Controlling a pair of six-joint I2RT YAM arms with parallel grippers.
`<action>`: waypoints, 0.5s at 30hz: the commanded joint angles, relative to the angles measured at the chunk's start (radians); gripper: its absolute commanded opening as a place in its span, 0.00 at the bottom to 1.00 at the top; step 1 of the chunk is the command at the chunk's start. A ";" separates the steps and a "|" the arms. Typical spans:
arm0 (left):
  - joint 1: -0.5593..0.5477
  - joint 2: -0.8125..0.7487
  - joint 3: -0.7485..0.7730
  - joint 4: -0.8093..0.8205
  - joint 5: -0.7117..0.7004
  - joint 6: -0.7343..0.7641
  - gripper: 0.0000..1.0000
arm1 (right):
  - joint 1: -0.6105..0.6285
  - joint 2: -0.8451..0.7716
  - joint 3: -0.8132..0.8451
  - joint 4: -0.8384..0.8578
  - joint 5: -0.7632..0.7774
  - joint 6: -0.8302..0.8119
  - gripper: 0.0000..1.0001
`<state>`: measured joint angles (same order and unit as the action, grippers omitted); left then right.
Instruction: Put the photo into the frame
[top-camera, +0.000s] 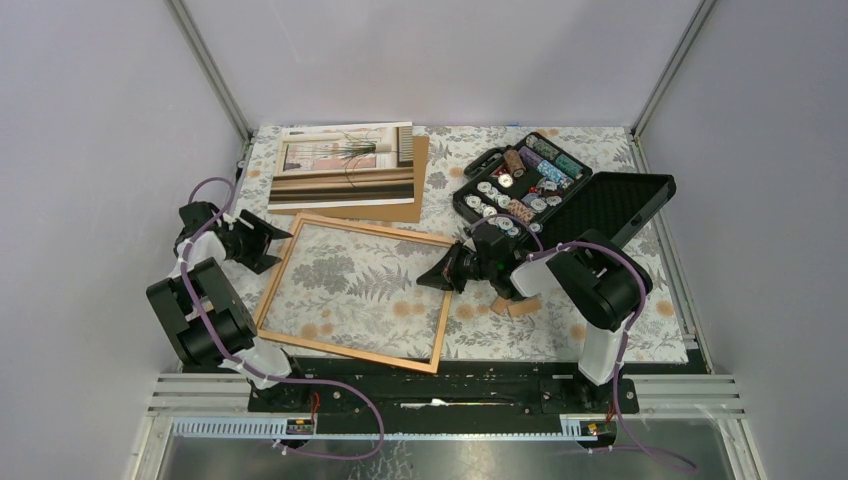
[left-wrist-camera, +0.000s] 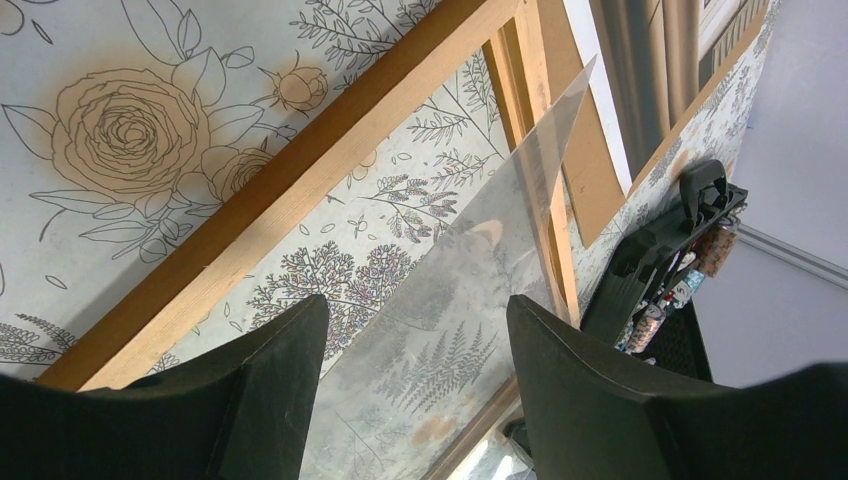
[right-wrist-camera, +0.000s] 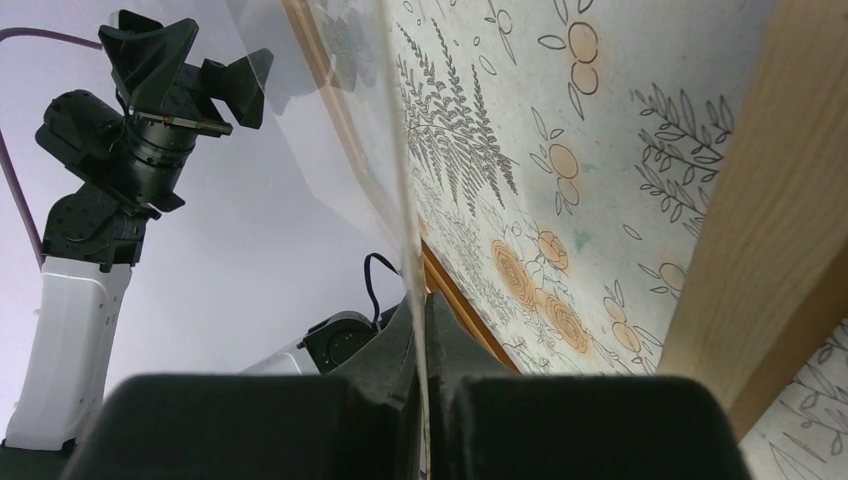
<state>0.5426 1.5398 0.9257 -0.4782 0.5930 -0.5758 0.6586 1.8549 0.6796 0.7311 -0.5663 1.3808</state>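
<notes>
Hard to make out from above: a clear sheet (right-wrist-camera: 330, 150), nearly lost against the floral cloth (top-camera: 560, 325), plain only as glare in the wrist views. Mostly hidden under the photo (top-camera: 340, 165): a brown backing board (top-camera: 418, 190). Right gripper (top-camera: 445, 275) at the frame's (top-camera: 350, 350) 3 o'clock, jaws pressed together on the sheet's edge. Left gripper (top-camera: 262, 240) near 10 o'clock, jaws well apart, gripping nothing. Photo face up at 12 o'clock of the frame, outside it: spindly plant, beige-brown bands. Frame flat, thin tan wood.
</notes>
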 joint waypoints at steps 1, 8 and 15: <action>-0.001 0.008 0.021 0.024 -0.005 -0.002 0.70 | 0.006 0.004 0.024 0.007 0.045 -0.026 0.00; 0.000 0.027 0.023 0.039 -0.015 -0.001 0.70 | 0.004 0.025 0.046 -0.012 0.054 -0.057 0.00; 0.000 0.044 0.020 0.047 -0.023 0.003 0.70 | -0.002 0.037 0.060 -0.024 0.063 -0.090 0.00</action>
<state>0.5426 1.5791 0.9257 -0.4667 0.5747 -0.5758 0.6590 1.8843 0.7006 0.7097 -0.5564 1.3209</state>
